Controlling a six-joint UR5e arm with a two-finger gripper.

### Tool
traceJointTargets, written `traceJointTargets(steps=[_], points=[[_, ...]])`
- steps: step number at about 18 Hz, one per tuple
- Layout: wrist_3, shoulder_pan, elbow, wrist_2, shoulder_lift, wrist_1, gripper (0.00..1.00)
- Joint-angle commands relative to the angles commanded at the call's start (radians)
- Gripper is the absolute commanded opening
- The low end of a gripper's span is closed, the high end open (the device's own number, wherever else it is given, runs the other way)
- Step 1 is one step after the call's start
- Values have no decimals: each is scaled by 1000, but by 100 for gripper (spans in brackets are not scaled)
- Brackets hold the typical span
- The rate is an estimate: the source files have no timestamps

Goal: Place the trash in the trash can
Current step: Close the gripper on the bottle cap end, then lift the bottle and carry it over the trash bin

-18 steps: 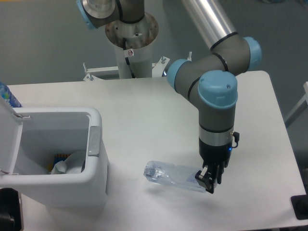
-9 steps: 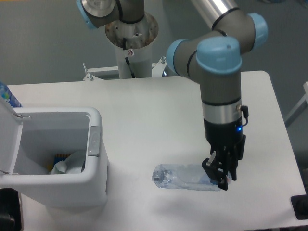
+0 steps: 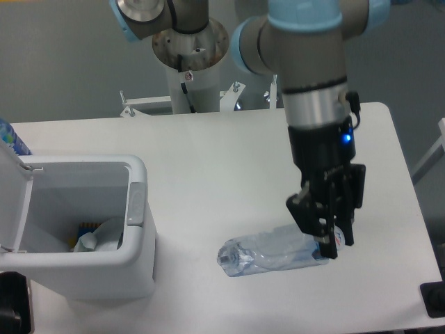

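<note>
Approx halfway done. Nearest, at 5 o'clock: the bottle (image 3: 272, 252), crushed clear plastic w/ bluish tint, crinkled and glossy, lies tilted, one end pinched by the arm's jaws (image 3: 327, 236), other end also well above the desk (image 3: 208, 174). Jaws black, angular, clamped on the bottle's right end. At 8 o'clock, the bin (image 3: 132, 243): white smooth plastic, rounded corners, lid (image 3: 10, 202) swung open, grey tab on rim. Inside, the tissue (image 3: 97, 236), soft crumpled white paper, already in. Left to do, I'd judge: carry bottle over, drop it in. Desk is matte white.
</note>
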Motion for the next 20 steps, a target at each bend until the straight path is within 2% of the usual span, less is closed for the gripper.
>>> traceJointTargets(steps=[4,7,15,20], points=[[-2,-3,-2,-31,52,18,15],[-2,-35,-14,-49,88,18,15],[5,-182,-61,-49,146,20,15],[95,-267,-126,-49,158,20,15]])
